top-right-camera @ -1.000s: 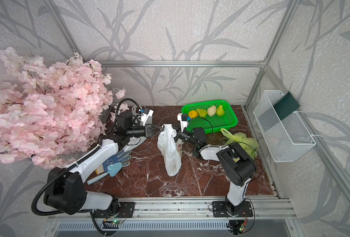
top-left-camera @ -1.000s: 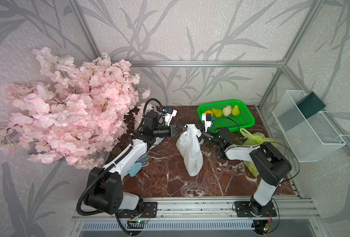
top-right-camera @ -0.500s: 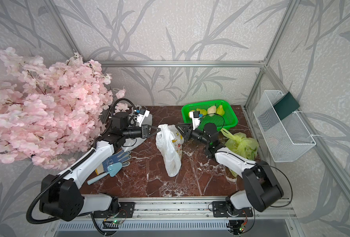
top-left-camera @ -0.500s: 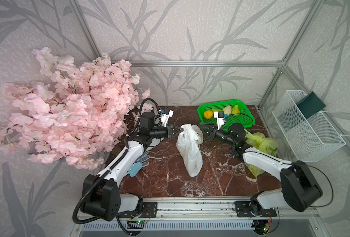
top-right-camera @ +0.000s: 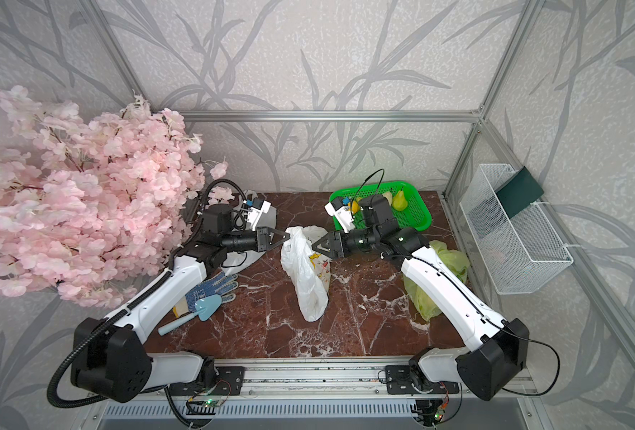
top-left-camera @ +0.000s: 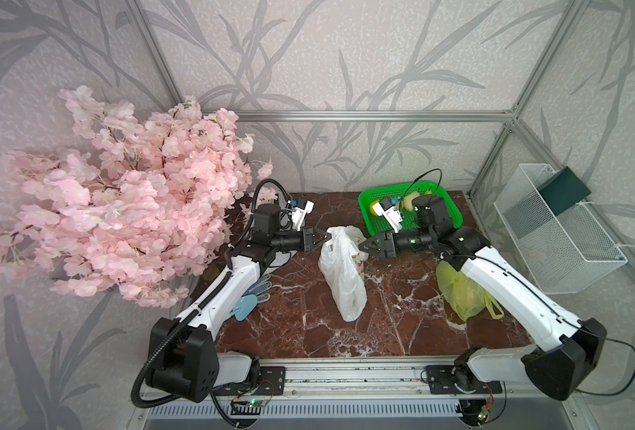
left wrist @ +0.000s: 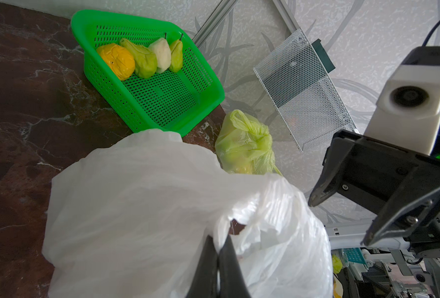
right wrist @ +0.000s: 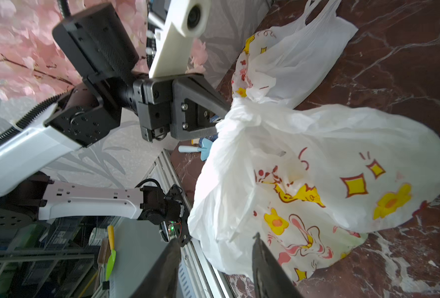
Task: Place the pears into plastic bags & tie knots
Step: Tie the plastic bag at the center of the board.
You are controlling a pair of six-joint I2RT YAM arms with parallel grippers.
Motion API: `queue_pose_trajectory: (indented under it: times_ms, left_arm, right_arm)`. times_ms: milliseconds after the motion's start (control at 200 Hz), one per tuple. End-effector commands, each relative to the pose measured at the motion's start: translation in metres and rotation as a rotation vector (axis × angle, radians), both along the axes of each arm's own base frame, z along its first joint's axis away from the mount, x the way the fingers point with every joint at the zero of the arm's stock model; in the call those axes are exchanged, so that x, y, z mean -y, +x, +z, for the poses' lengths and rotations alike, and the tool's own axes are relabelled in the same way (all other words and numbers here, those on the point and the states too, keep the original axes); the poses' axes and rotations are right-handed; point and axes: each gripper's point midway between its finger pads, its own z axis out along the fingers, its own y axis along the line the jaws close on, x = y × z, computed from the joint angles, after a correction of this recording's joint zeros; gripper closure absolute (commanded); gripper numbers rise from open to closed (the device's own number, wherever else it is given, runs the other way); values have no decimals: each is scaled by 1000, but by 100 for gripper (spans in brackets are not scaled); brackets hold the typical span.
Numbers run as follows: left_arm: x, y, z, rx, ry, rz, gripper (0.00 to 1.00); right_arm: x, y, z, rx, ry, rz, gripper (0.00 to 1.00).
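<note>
1. The white bag [top-left-camera: 342, 283] lies in the middle of the surface [top-left-camera: 290, 327]; its belly rests on the marble and its gathered top is lifted.
2. The left gripper [top-left-camera: 326, 238] holds that top; its jaws are clenched on a bunched strip of film at the mouth.
3. The right gripper [right wrist: 216, 240] hovers just beside the bag's opposite side; its jaws stand parted, grasping nothing.
4. The film looks thin, limp and slippery; it probably crumples rather than resists. The belly bulges, but what fills it is hidden.
5. The best hold is likely the loose handle film near the mouth, opposite the left pinch; several layers pinched together should slip less than one.
6. The pears [left wrist: 144, 62] sit in the green basket [left wrist: 162, 103] at the back; they look smooth and rounded, likely to roll, so across the wide belly seems safest.
7. The yellow-green bag [top-left-camera: 457, 294] lies under the right arm, its top gathered.
</note>
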Motion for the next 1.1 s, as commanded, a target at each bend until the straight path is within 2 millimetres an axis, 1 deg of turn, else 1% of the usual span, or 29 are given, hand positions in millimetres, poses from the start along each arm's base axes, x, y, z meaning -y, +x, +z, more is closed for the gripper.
queue_pose_trajectory:
  times_ms: [0,100,285,415,510,585,700,745,785,855,925,1005,1095]
  left_arm:
    - [-1,0,11,45,-1,-1,100]
    - [0,-1,10,41,-2,-7,100]
    - [0,-2,10,41,-2,-10,100]
    - [1,-3,11,44,-2,-15,100]
    - [3,-4,10,42,-2,-19,100]
    - [5,-4,11,42,-3,-26,100]
    - [9,-7,14,47,-1,-39,100]
    - [10,-9,14,47,3,-41,100]
    - [9,-10,14,45,7,-40,100]
    - [6,-14,14,34,30,-33,100]
    - [-1,-21,14,28,83,-20,100]
    - [-12,-29,16,20,127,4,100]
    - [-29,-35,17,11,166,55,100]
  right_arm:
    - [-4,-12,-22,-34,-100,51,53]
    - [-9,-6,-25,-26,-115,51,54]
    - [-17,5,-23,-16,-103,55,54]
    - [-21,12,-28,-14,-111,44,54]
    - [-24,21,-24,11,-91,18,56]
    - [-30,26,-23,7,-72,15,58]
    - [-36,27,-22,4,-50,10,61]
    - [-37,28,-21,4,-43,7,66]
    - [-37,28,-20,5,-39,4,74]
    - [-31,27,-21,14,-58,-19,89]
    - [-18,26,-25,14,-105,-51,100]
    - [7,24,-37,-25,-163,-104,100]
    - [42,24,-59,-63,-265,-185,100]
